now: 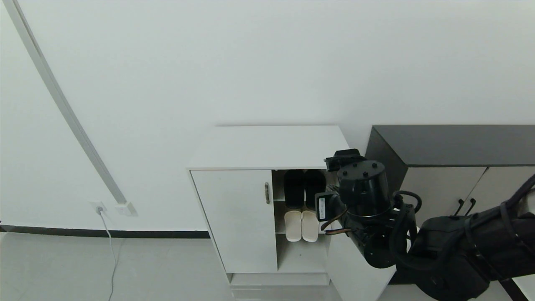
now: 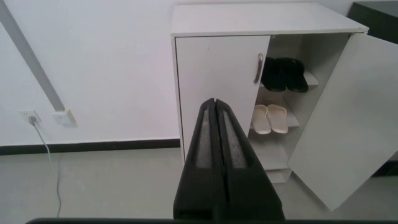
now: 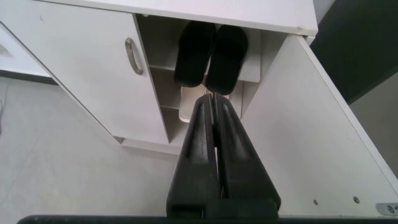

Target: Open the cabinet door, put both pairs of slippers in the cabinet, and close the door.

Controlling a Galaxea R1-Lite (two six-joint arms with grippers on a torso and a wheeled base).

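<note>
Grey floor (image 1: 62, 267), white wall; cabinet (image 1: 267, 146) with door (image 3: 311, 137) open — black slippers (image 1: 304, 188) on its upper shelf, white slippers (image 1: 301, 225) below. My right claw (image 3: 213, 102) faces the opening, fingers together, empty — left claw (image 2: 215, 102) likewise.

cabinet (image 1: 267, 146): plain white
door handle (image 1: 267, 193): silver-grey
upper slippers (image 1: 304, 188): black
lower slippers (image 1: 301, 225): cream-white
neighbouring cabinet (image 1: 451, 144): dark grey top, pale grey doors
left gripper (image 2: 215, 102): black
right gripper (image 3: 210, 99): black
skirting (image 1: 104, 233): black

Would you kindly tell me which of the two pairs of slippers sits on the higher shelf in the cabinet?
The black pair sits higher, side by side at the top; the white pair lies one level beneath it.
</note>
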